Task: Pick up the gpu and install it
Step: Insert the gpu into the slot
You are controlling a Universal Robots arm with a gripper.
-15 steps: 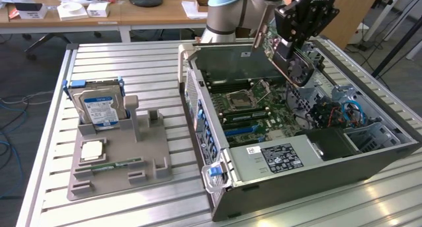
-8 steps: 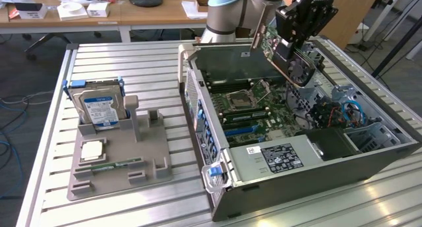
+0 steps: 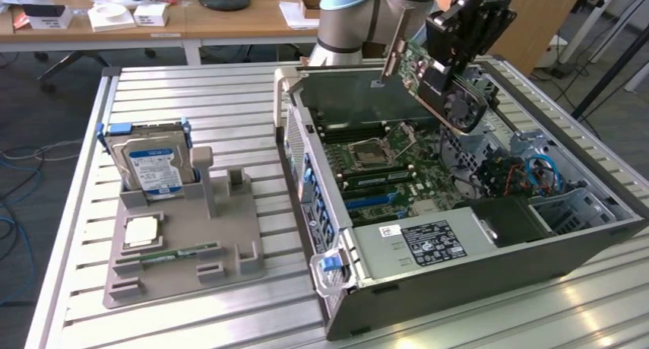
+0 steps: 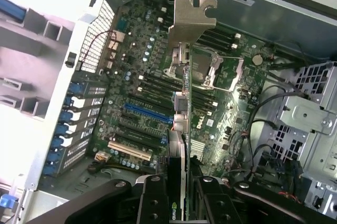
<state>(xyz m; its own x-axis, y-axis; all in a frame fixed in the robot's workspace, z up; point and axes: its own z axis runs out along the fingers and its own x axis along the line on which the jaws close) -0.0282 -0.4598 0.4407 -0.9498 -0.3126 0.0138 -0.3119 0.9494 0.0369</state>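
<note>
1 gripper (image 3: 458, 52) pinches the gpu (image 3: 446, 94) by its upper edge, and the card hangs tilted over the open computer case (image 3: 487, 288) — above the motherboard (image 4: 152, 77), not seated. The likely risk is that its metal bracket (image 4: 192, 19) snags the case wall, or that the tilted edge misses the blue slot (image 4: 147, 112) — straining the connector.

Bright room light in the exterior view; pale glare streaks the bench (image 3: 583, 311) at that frame's lower right, and the computer case (image 3: 487, 288) interior sits in soft shadow. In the wrist view, surfaces outside the case burn white, while the pincer (image 4: 181, 187) reads near-black.
</note>
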